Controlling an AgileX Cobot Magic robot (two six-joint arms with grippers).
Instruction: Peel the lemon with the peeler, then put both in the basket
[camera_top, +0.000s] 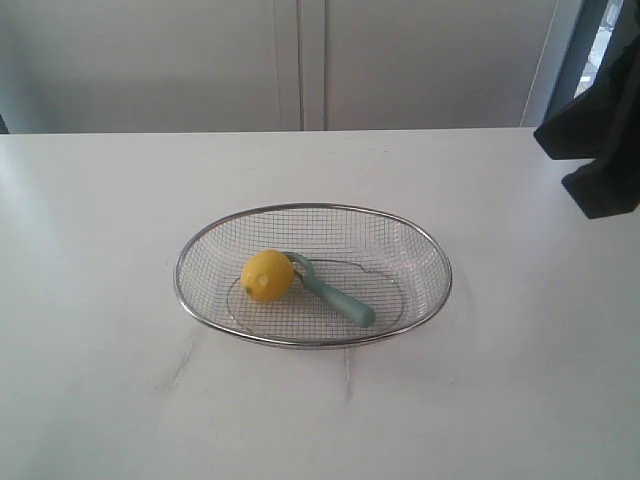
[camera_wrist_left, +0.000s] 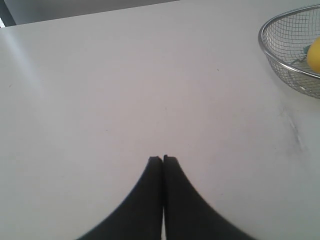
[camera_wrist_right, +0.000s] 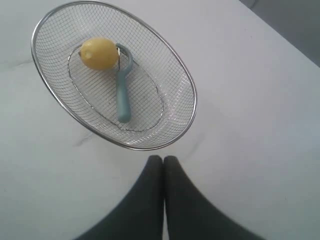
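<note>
Yellow lemon (camera_top: 267, 275) already in basket (camera_top: 312, 212), left of middle, touching curved blade head of peeler (camera_top: 335, 294); teal handle angled toward near-right rim. Basket on white tabletop (camera_top: 100, 380), roughly central. Right gripper (camera_top: 597, 130) hanging at far right edge, well apart from basket.

Left gripper (camera_wrist_left: 163, 159) clenched, empty, over bare tabletop, basket off to one side at frame edge. Right gripper (camera_wrist_right: 163, 159) clenched too, empty, high up and well away from basket rim. Neither touching lemon or peeler.

Lemon skin looks whole and smooth, no peel strips visible; can't tell whether peeling is done. Placement judged finished or nearly so.

Risks from here: closed fingers clipping thin rim if right arm moves low, sliding or tipping light mesh basket. Lemon round, likely to roll off peeler head if basket is jolted. If regrasp needed: slim peeler lying flat on mesh, hard to pinch, fingers may snag wire. Lemon leaning on blade head, so lifting either could drag the other.
</note>
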